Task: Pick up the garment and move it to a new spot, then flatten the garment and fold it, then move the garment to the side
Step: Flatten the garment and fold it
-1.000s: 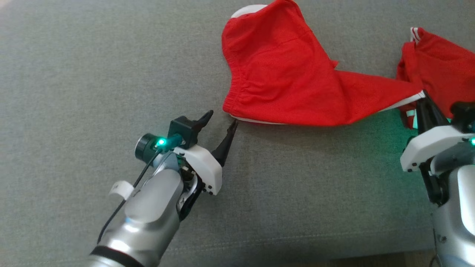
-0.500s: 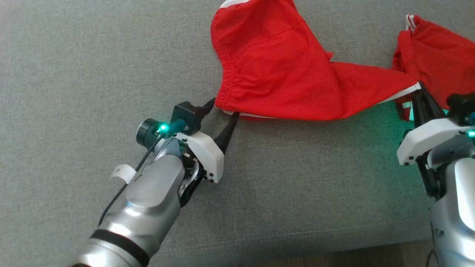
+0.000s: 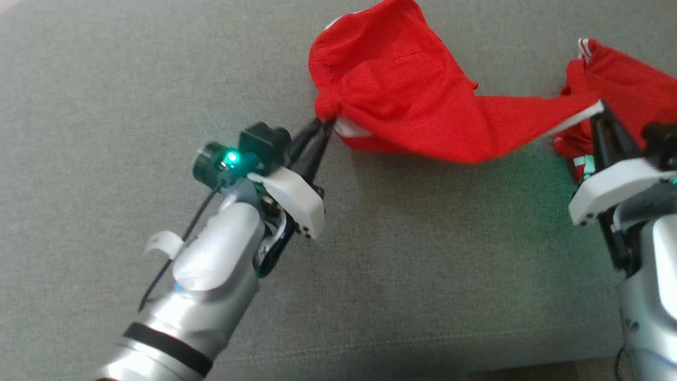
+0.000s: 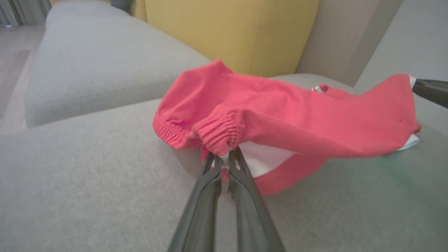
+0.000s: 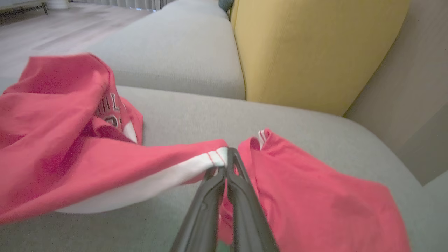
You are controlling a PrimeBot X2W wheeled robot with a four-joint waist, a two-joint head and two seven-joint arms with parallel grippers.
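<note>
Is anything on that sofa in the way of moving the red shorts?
Nothing visible. The left gripper and right gripper both pinch the red shorts; the yellow cushion stands behind them.

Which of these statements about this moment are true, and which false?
1. The left gripper is shut on the red garment's elastic waistband. True.
2. The right gripper is open, clear of the cloth. False: it is shut on a white-trimmed edge.
3. The red garment lies folded flat. False: it is bunched, stretched between both grippers.
4. A yellow cushion stands behind the grey sofa seat. True.
</note>
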